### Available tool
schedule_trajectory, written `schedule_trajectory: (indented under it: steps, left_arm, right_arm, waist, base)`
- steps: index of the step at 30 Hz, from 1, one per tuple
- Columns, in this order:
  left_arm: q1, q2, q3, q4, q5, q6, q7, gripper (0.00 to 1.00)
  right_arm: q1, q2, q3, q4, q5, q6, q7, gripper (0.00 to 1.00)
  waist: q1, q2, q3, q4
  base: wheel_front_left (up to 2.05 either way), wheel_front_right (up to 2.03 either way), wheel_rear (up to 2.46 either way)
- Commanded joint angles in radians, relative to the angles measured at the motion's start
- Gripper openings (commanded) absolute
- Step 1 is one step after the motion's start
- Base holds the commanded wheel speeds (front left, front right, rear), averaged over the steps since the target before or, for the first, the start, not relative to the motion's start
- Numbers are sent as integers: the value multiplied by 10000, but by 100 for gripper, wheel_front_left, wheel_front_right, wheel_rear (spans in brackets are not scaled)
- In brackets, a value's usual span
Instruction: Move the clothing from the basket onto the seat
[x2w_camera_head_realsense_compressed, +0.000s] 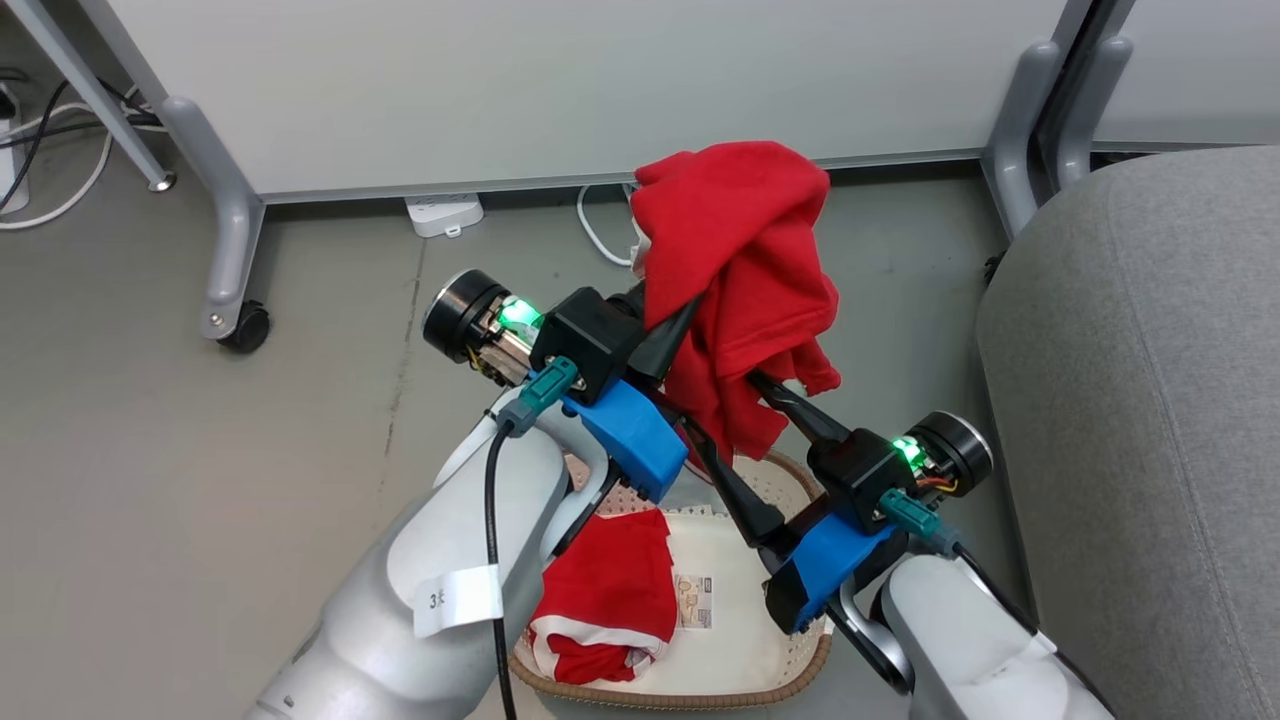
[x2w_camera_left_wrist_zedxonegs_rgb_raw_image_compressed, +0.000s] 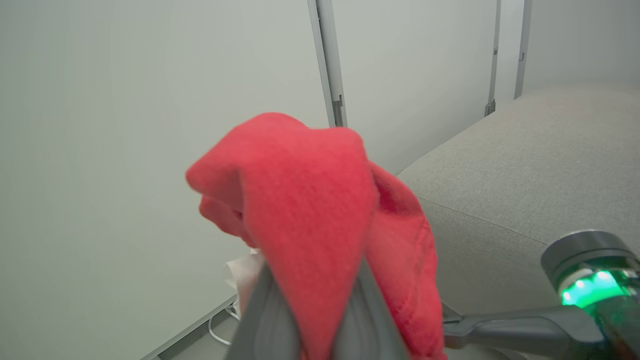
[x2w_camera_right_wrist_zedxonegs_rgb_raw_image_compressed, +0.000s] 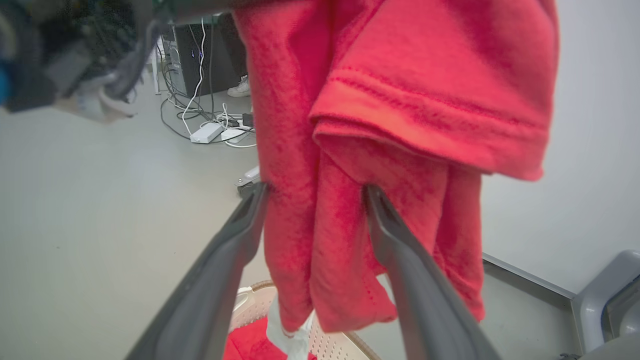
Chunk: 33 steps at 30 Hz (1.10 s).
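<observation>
A red garment (x2w_camera_head_realsense_compressed: 735, 260) of the clothing hangs above the basket (x2w_camera_head_realsense_compressed: 700, 692), with my left gripper (x2w_camera_head_realsense_compressed: 685, 310) shut on its upper folds. The left wrist view shows the fabric (x2w_camera_left_wrist_zedxonegs_rgb_raw_image_compressed: 310, 210) pinched between that gripper's (x2w_camera_left_wrist_zedxonegs_rgb_raw_image_compressed: 320, 305) fingers. My right gripper (x2w_camera_head_realsense_compressed: 720, 405) stands open, its two fingers on either side of the hanging lower part (x2w_camera_right_wrist_zedxonegs_rgb_raw_image_compressed: 320, 240); in its own view the gripper (x2w_camera_right_wrist_zedxonegs_rgb_raw_image_compressed: 312, 195) straddles the cloth. A second red garment (x2w_camera_head_realsense_compressed: 610, 590) with a white band lies in the basket. The grey seat (x2w_camera_head_realsense_compressed: 1150, 400) is to the right.
Pale partition panels stand behind, on grey legs with a caster (x2w_camera_head_realsense_compressed: 245, 328). A white power strip (x2w_camera_head_realsense_compressed: 445, 213) and cables lie on the floor by the panels. Bare grey floor spreads to the left.
</observation>
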Motion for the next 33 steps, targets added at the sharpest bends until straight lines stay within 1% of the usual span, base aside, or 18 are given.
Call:
schedule_trajectory:
  steps: [1, 6, 13, 21, 22, 23, 24, 25, 33]
  left_arm:
    - [-182, -32, -68, -70, -88, -10, -48, 0]
    - [-298, -62, -323, -288, -295, 90, -50, 0]
    - [-472, -61, -916, -642, -818, 442, -48, 0]
    - [-728, -60, -1539, -884, -1324, 782, -48, 0]
    - [-735, -57, -1599, -892, -1361, 801, -48, 0]
    - [-754, -59, -1661, -894, -1390, 838, -48, 0]
    - [-784, -59, -1705, -894, -1424, 864, -48, 0]
    - [-810, -59, -1731, -883, -1462, 880, -48, 0]
    - [-881, -61, -1770, -780, -1504, 999, -50, 0]
  right_arm:
    - [-256, 58, -91, 131, -50, 1, -38, 100]
    - [-607, 122, -264, 245, -128, 1, -38, 100]
    - [-963, 129, -136, 220, 195, 1, -38, 100]
    - [-1272, 129, -499, 275, 381, 1, -38, 100]
    - [-1265, 126, -548, 300, 413, 1, -38, 78]
    - [-1272, 128, -580, 307, 404, 1, -38, 34]
    - [-1270, 130, -585, 357, 415, 1, -38, 21]
    - [-1264, 128, -579, 403, 455, 1, -38, 0]
    - [-1302, 129, -455, 418, 503, 1, -38, 0]
  waist:
    - [0, 0, 93, 125]
    - [0, 0, 223, 283]
    - [0, 0, 402, 409]
    - [0, 0, 541, 539]
    - [0, 0, 547, 554]
    - [0, 0, 553, 566]
    - [0, 0, 556, 575]
    - [0, 0, 555, 579]
    - [0, 0, 552, 510]
  base:
    - [0, 0, 0]
    - [0, 0, 0]
    - [0, 0, 0]
    - [0, 0, 0]
    - [0, 0, 0]
    - [0, 0, 0]
    - [0, 0, 0]
    - [0, 0, 0]
    - [0, 0, 0]
